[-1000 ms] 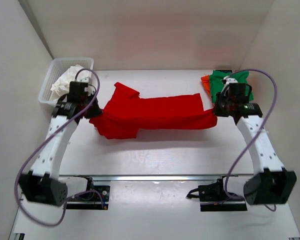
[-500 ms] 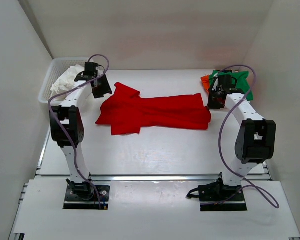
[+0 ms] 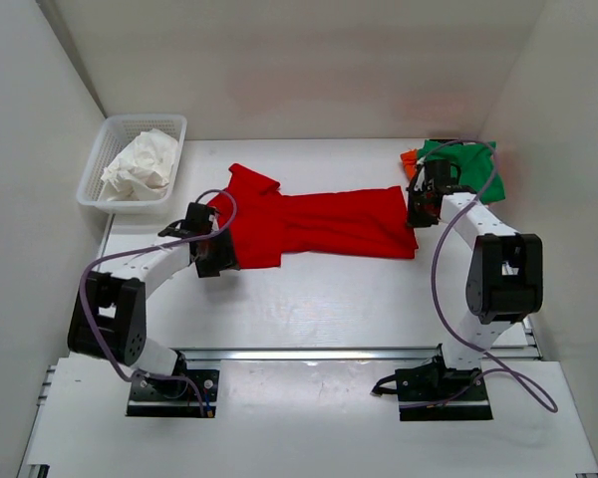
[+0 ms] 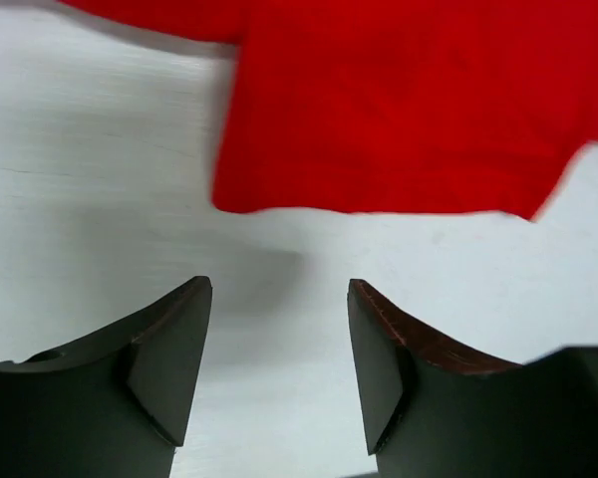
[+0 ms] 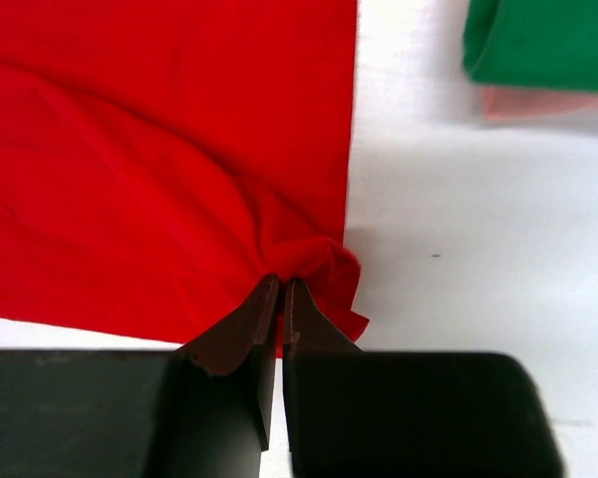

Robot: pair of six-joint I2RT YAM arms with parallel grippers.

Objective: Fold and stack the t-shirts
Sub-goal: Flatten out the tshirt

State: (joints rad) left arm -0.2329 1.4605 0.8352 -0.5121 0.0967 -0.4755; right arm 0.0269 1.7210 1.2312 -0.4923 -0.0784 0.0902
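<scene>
A bright red t-shirt (image 3: 314,221) lies spread across the middle of the table, its sleeve end to the left. My right gripper (image 3: 415,213) is shut on a bunched bit of that shirt's right edge (image 5: 319,261), the fingertips pressed together on the cloth. My left gripper (image 3: 219,257) stands open just off the shirt's near left corner (image 4: 379,119), with only bare table between its fingers. At the back right sits a folded green t-shirt (image 3: 466,165) on top of an orange one (image 3: 409,159); in the right wrist view the green one (image 5: 538,40) shows a pale edge beneath it.
A white plastic basket (image 3: 105,149) holding crumpled white cloth (image 3: 140,169) stands at the back left. White walls close in the table on the left, back and right. Both arm bases are on a rail along the near edge.
My left gripper has opened, let go of the red shirt's left end, and swung round to its near left corner. The shirt now lies flat. My right gripper still holds its edge.
</scene>
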